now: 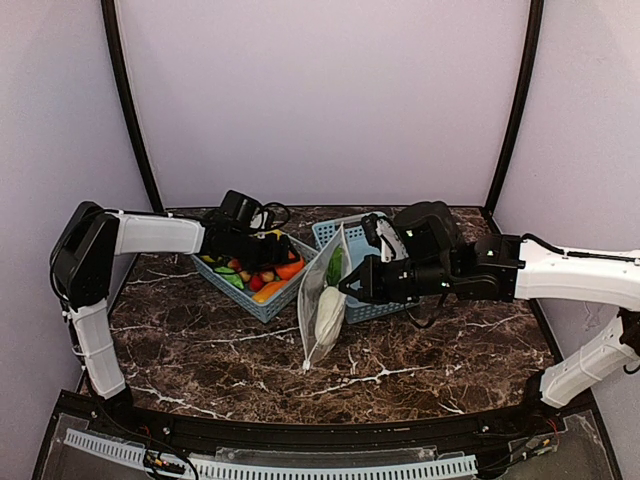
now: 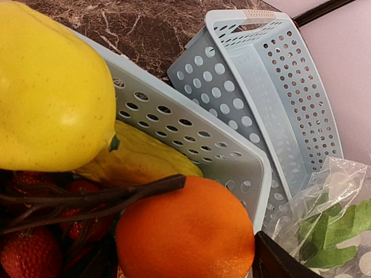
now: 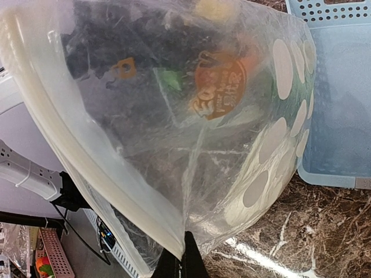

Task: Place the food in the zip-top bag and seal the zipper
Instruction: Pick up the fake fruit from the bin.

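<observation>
Though limp, dotted bag [image 1: 320, 330] pinched by shut right gripper [image 1: 346, 288]. Left gripper [image 1: 245, 248] wide, hold unclear. Orange label [image 3: 220, 84]: wrist view only.

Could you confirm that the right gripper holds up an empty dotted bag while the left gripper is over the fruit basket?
The bag is not empty: the top view shows a white piece and a green piece inside it. The rest stands: the right gripper holds it up and the left gripper is over the fruit basket.
</observation>
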